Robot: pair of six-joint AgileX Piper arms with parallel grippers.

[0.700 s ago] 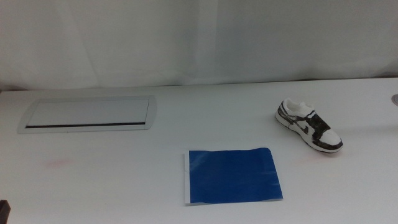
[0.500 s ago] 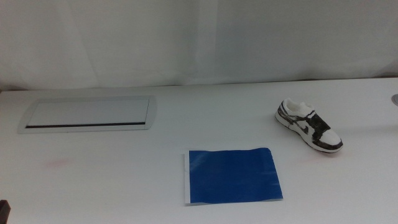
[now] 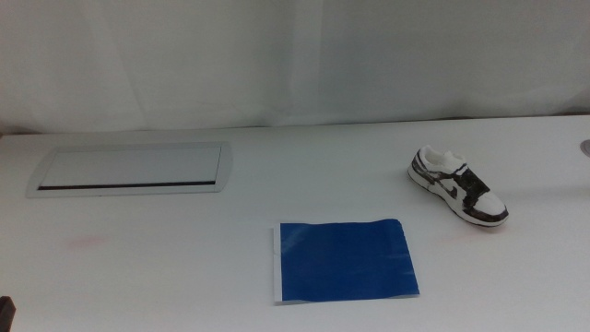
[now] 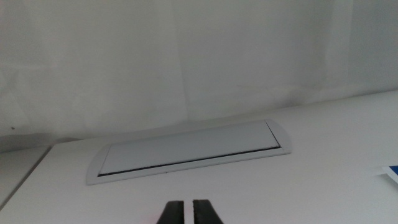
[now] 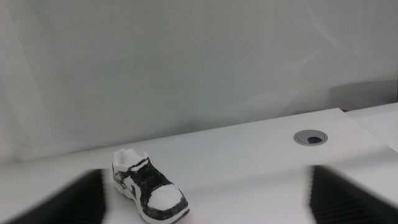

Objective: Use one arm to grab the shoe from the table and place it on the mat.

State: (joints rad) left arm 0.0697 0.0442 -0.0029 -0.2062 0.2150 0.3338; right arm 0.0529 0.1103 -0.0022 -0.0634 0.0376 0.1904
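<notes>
The shoe [image 3: 458, 187], white with dark patterned panels, lies on the table [image 3: 277, 194] at the right, toe toward the front right. The blue mat [image 3: 346, 260] lies flat at the front centre, apart from the shoe, with nothing on it. My right gripper [image 5: 211, 190] is open, its jaws wide apart and blurred; the shoe [image 5: 149, 194] sits a short way ahead of it, nearer one jaw. The right arm is out of the middle view. My left gripper [image 4: 186, 213] is shut and empty, waiting at the front left corner [image 3: 7, 312].
A silver-framed inset panel [image 3: 129, 168] lies at the back left and also shows in the left wrist view [image 4: 186, 151]. A round grey grommet [image 5: 309, 137] sits at the table's far right edge. A white curtain backs the table.
</notes>
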